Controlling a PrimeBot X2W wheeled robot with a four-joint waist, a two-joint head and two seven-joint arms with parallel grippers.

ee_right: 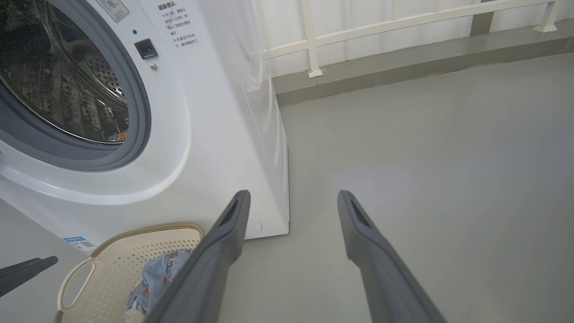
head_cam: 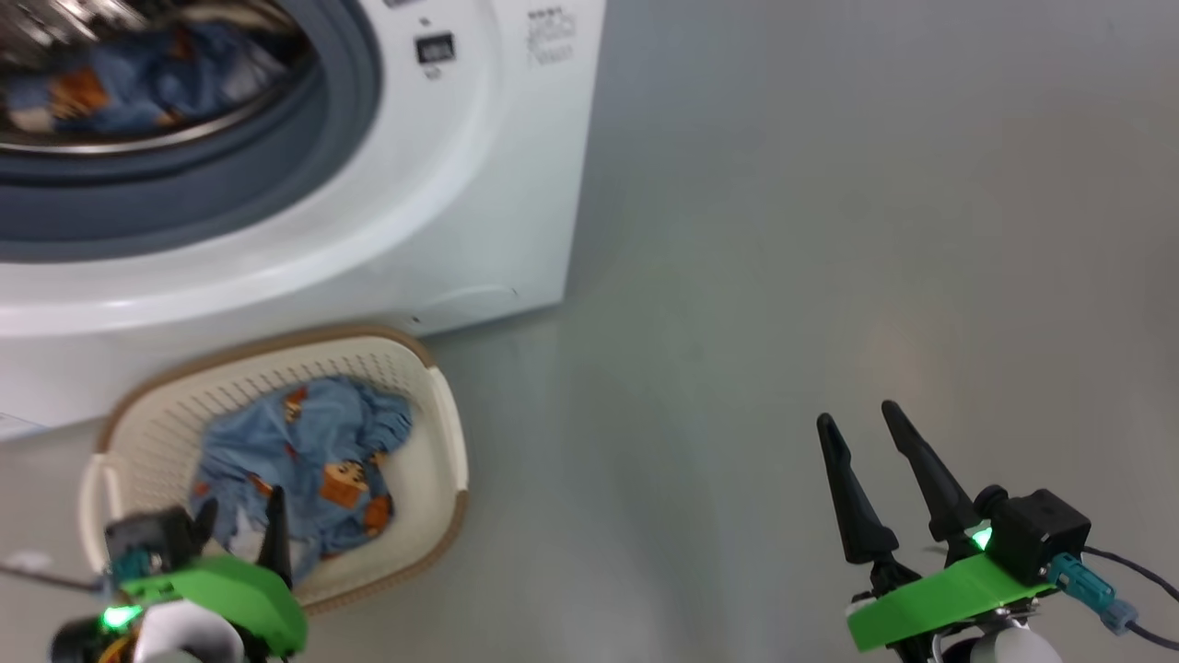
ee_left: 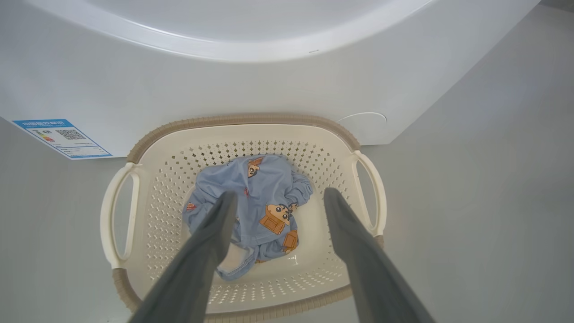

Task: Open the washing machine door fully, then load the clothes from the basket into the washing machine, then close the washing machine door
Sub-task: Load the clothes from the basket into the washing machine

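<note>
Head view first: where is the basket [head_cam: 175, 405], and which way does it run?

At seven o'clock, on the grey floor [head_cam: 783, 230], just beside the foot of the washing machine [head_cam: 461, 212]. Its long axis goes roughly from eight o'clock to two o'clock, along the machine's front. The clothes [head_cam: 304, 451] lie crumpled in its middle, and more blue fabric [head_cam: 120, 87] shows inside the drum [head_cam: 166, 138] at eleven o'clock.

And the grippers?

The left gripper [head_cam: 241, 502] hangs over the basket's near rim, fingers pointing to twelve, spread and empty. The right gripper [head_cam: 856, 412] is at five o'clock over the floor, well apart from the basket, with its fingers splayed toward eleven and gripping nothing.

Left wrist view?

The basket sits in the centre, long axis nine to three with a handle at each end, parallel to the machine's white front at twelve. The clothes lie between the two parted fingers. One finger overlaps the cloth, but whether it touches I cannot tell. A blue label sticker [ee_left: 63, 138] is at ten o'clock.

Right wrist view?

Fingers wide apart over the floor. The machine stands at ten o'clock, the basket peeks in at seven, and a dark fingertip [ee_right: 27, 269] of the other arm shows at eight. A white railing [ee_right: 314, 40] runs across twelve
</note>
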